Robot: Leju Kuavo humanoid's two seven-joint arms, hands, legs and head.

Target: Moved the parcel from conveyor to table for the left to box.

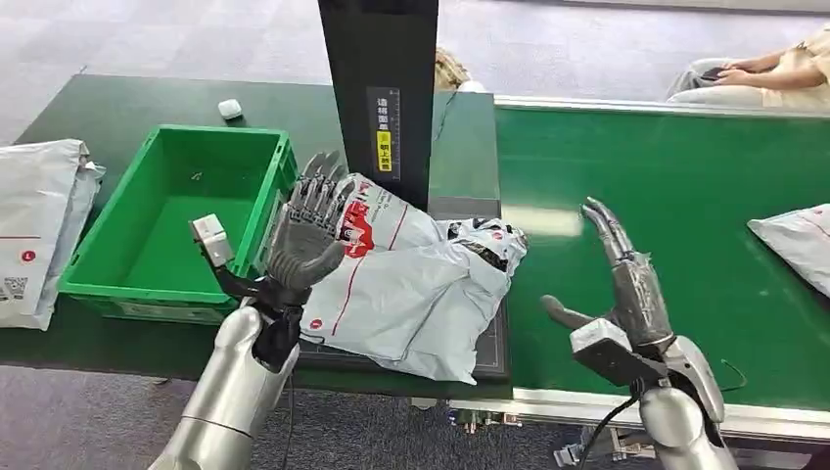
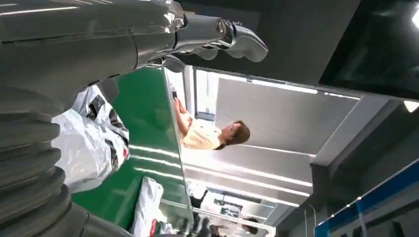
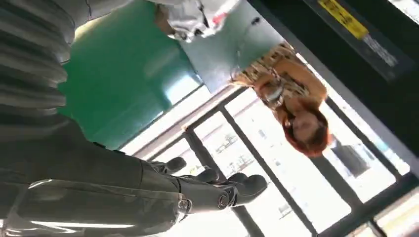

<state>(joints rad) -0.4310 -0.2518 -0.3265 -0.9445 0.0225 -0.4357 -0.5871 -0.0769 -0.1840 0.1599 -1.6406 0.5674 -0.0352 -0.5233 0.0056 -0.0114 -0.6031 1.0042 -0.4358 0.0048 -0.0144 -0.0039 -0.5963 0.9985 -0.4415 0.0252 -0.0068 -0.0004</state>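
Note:
A crumpled white-grey parcel [image 1: 421, 289] with red print lies on the dark plate [image 1: 494, 343] between the green table [image 1: 117, 117] and the green conveyor [image 1: 666, 176]. My left hand [image 1: 303, 230] stands upright at the parcel's left end with fingers spread, holding nothing; I cannot tell whether it touches the parcel. My right hand [image 1: 626, 279] hovers open over the conveyor, a short gap to the right of the parcel. The left wrist view shows the left hand [image 2: 217, 39] with the parcel [image 2: 94, 143] beside it. In the right wrist view the right hand [image 3: 212, 190] has the parcel [image 3: 188, 19] far off.
A green bin [image 1: 176, 215] stands on the table just left of my left hand. White parcels [image 1: 39, 225] lie at the table's left edge. A black post [image 1: 382, 88] rises behind the parcel. Another parcel [image 1: 798, 240] lies on the conveyor's right. A person [image 1: 773, 73] sits beyond.

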